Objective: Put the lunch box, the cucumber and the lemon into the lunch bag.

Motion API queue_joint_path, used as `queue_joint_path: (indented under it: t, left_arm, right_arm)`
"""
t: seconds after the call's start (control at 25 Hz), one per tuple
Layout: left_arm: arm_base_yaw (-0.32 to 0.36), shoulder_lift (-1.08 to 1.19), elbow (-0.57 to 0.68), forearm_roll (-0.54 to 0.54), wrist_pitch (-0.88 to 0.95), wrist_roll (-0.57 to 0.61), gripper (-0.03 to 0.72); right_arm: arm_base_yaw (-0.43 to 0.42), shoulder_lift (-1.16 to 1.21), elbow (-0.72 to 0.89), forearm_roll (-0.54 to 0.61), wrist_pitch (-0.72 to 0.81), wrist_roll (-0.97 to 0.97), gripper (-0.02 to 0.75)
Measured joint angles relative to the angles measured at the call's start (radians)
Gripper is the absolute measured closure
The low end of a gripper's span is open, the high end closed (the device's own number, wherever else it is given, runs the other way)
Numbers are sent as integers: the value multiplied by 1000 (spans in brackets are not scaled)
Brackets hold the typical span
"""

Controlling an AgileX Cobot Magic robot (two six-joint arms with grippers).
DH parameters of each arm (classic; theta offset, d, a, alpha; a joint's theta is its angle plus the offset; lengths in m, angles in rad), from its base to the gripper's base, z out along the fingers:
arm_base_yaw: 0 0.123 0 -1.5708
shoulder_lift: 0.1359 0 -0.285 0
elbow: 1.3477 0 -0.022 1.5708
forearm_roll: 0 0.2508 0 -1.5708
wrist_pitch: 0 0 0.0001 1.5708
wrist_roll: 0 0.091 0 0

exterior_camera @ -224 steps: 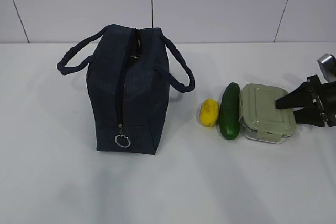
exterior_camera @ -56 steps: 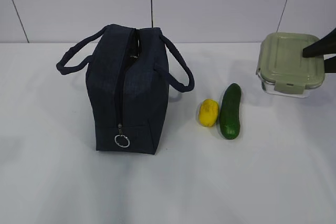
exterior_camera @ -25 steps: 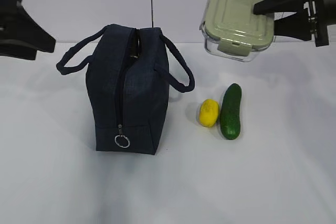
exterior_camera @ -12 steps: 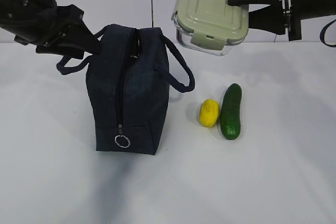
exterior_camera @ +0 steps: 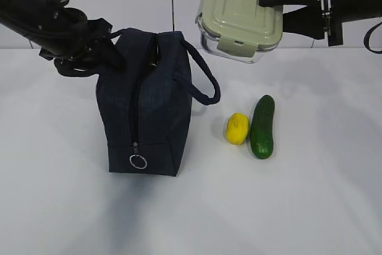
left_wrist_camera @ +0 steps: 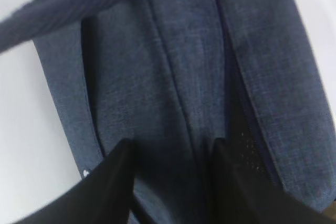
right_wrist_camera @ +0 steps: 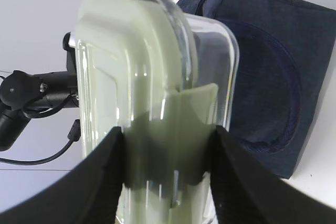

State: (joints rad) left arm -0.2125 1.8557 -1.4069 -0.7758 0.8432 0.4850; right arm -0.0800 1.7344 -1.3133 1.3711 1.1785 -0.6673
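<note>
Lunch box point(exterior_camera: 240, 15) sits high in the upper right of the exterior frame, tilted, clamped between the jaws of the right gripper point(exterior_camera: 271, 9), which hold it by its sage lid and glass base. At upper left the left gripper point(left_wrist_camera: 170, 182) presses against the top of the lunch bag point(exterior_camera: 147, 103) near the left handle; its jaws stand apart, straddling a ridge of navy fabric. The bag stands upright on the white table point(exterior_camera: 298, 207), left of centre. Right of it, the lemon point(exterior_camera: 237, 128) lies just beside the cucumber point(exterior_camera: 262, 126)
</note>
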Motion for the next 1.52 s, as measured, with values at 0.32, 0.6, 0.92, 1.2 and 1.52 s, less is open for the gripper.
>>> queue_joint_path:
  t: [0.32,0.6,0.92,1.2,1.52]
  left_arm:
    - [-2,11,-33,0,46,16,688]
    - [-14,11,-112,-55,119,22,693]
    - [-73,11,-153,-105,131,23,693]
    - [-77,-22,-156,-149,137,23,693]
    - [-77,-39,-156,-282,183,74,694]
  right_arm:
    - [0,0,0,9,0,-1,367]
    - [0,0,0,63,-2,-2,367]
    - [43,0,0,89,-5,-15,367]
    - [64,0,0,13,-56,-21,367]
    - [68,49,0,-24,-134,-21,367]
